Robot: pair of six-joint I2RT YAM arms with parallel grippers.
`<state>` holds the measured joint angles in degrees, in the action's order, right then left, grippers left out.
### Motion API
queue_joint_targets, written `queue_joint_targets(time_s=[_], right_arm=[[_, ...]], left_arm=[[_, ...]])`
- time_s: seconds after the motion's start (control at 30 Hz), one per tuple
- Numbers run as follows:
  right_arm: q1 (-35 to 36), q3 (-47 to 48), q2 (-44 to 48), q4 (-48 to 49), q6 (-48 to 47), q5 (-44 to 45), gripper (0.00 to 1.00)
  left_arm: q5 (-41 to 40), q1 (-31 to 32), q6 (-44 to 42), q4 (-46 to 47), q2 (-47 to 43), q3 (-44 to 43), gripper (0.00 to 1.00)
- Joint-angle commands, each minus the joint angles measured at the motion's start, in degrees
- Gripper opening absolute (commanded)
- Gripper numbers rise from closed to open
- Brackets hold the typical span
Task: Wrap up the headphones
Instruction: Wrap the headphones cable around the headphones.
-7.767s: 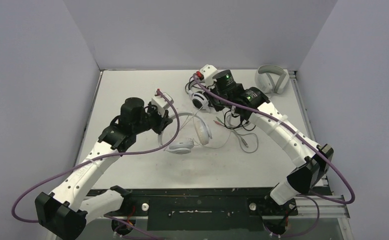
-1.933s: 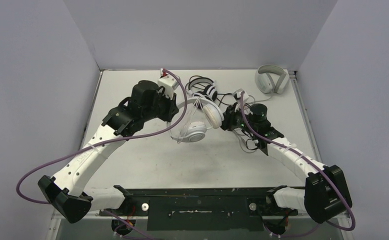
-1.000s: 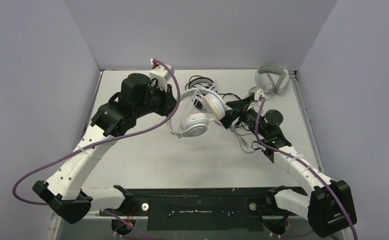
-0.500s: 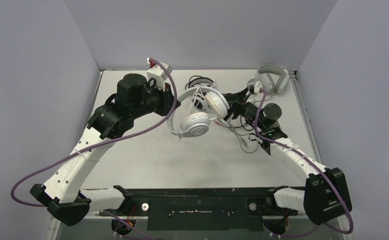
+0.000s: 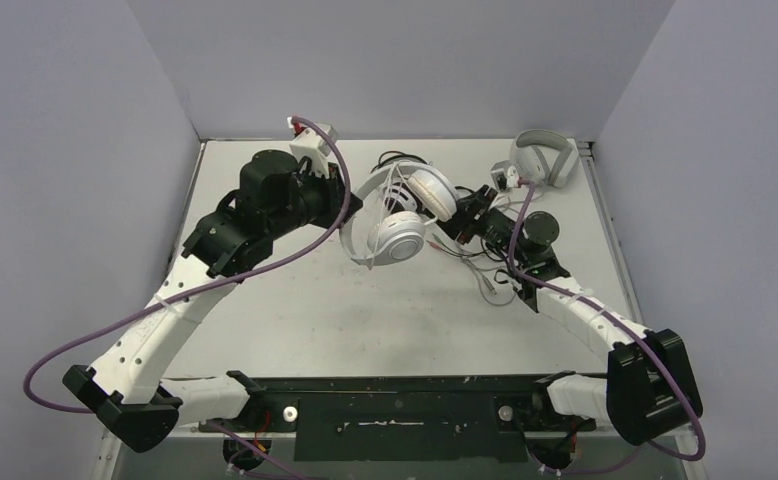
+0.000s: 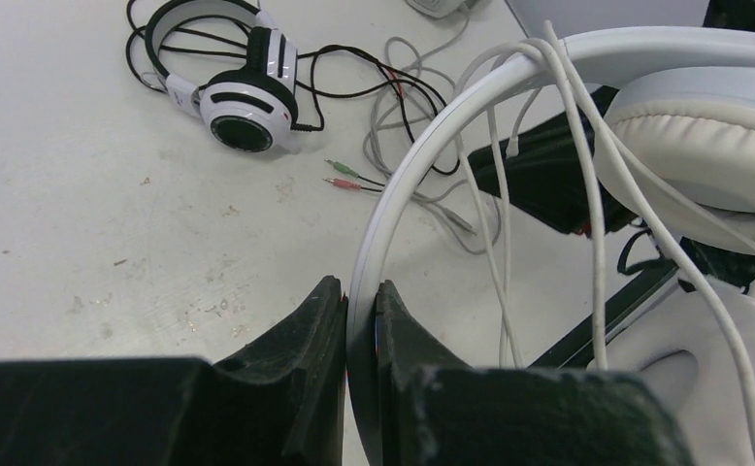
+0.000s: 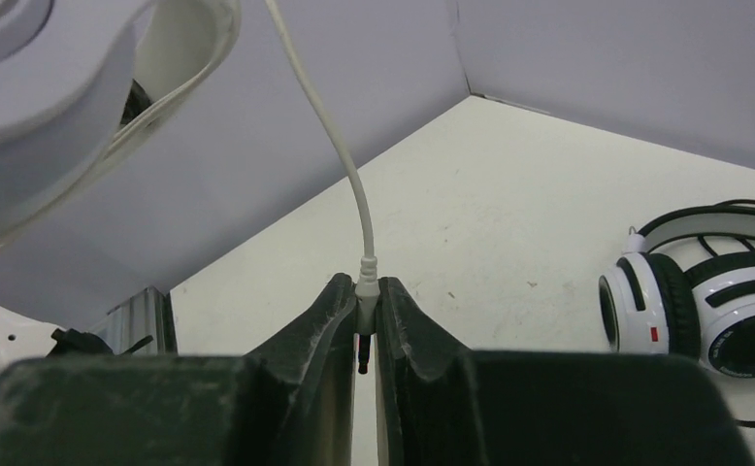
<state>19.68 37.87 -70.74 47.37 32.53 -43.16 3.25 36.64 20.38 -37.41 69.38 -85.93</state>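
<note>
Top external view: a white table (image 5: 365, 320), scuffed and speckled, is enclosed by plain pale walls (image 5: 395, 60) on three sides. A grey over-ear pair (image 5: 543, 160) lies in the 1 o'clock corner. A black-and-white headset (image 6: 243, 102) lies on the table at 12 o'clock. The left arm (image 5: 180, 300) reaches from 7 o'clock toward the centre. The left gripper (image 6: 359, 291) is clamped on the headband (image 6: 403, 184) of the white headphones (image 5: 397, 235), holding them off the table just short of 12 o'clock. Thin white cable (image 6: 587, 175) crosses the headband in several strands. The right arm (image 5: 575, 310) reaches in from 5 o'clock. The right gripper (image 7: 362, 291) is pinched on the plug (image 7: 367, 264) of that cable, at 3 o'clock of the white headphones.
</note>
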Motion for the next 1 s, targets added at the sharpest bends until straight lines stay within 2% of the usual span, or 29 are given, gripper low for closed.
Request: queue_joint_targets(time_s=[0.0,0.17,0.3,0.4,0.53,0.7,0.97], right_arm=[[3.3,-1.3,0.8,1.6,0.0,2.8,0.00],[7.9,-5.1,0.9,5.8,1.5,6.4,0.00],[10.3,-7.7,0.5,10.2,4.5,7.8,0.00],[10.7,-9.1,0.7,12.7,5.7,7.8,0.00],[10.7,-10.1,2.8,9.5,4.0,8.7,0.00],[10.7,-9.9,3.2,6.1,2.5,5.1,0.00],[12.7,-12.8,3.2,6.1,3.8,5.0,0.00]], left_arm=[[-5.1,0.0,10.1,11.4,-3.0,3.8,0.00],[-7.7,0.0,16.8,22.4,-6.3,13.2,0.00],[-11.5,0.0,16.5,21.4,-5.5,14.0,0.00],[-11.3,0.0,14.9,22.5,-4.9,15.4,0.00],[-15.2,0.0,13.0,21.8,-4.8,16.8,0.00],[-19.1,0.0,12.0,22.1,-4.7,18.3,0.00],[-20.4,0.0,11.5,25.2,-3.9,22.8,0.00]])
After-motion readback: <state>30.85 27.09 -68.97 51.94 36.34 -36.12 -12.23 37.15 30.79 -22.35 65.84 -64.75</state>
